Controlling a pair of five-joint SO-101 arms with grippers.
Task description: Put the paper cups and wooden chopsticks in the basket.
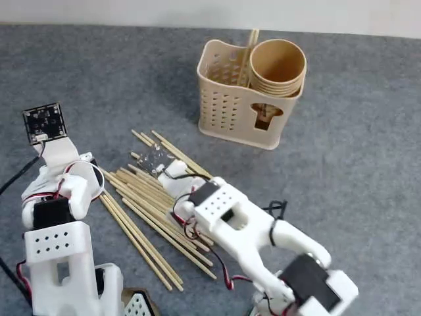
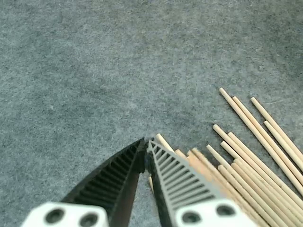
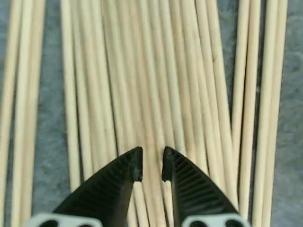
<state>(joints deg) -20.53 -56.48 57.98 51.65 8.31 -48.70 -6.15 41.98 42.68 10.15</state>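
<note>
A beige perforated basket point(image 1: 230, 105) stands at the back of the mat, holding a stack of paper cups point(image 1: 277, 66) and a couple of upright chopsticks point(image 1: 248, 46). Many wooden chopsticks point(image 1: 154, 204) lie loose in a pile on the grey mat. My right gripper point(image 3: 152, 165) hangs just over the pile, narrowly open, its fingertips point(image 3: 135, 165) either side of about two chopsticks. My left gripper point(image 2: 144, 144) is shut and empty, its tip well above the mat, over the ends of the chopsticks point(image 2: 236, 161).
The left arm point(image 1: 56, 197) stands at the mat's left, the right arm point(image 1: 230, 220) at the front centre, reaching over the pile. Bare grey mat point(image 1: 368, 164) lies to the right of the basket and behind the left arm.
</note>
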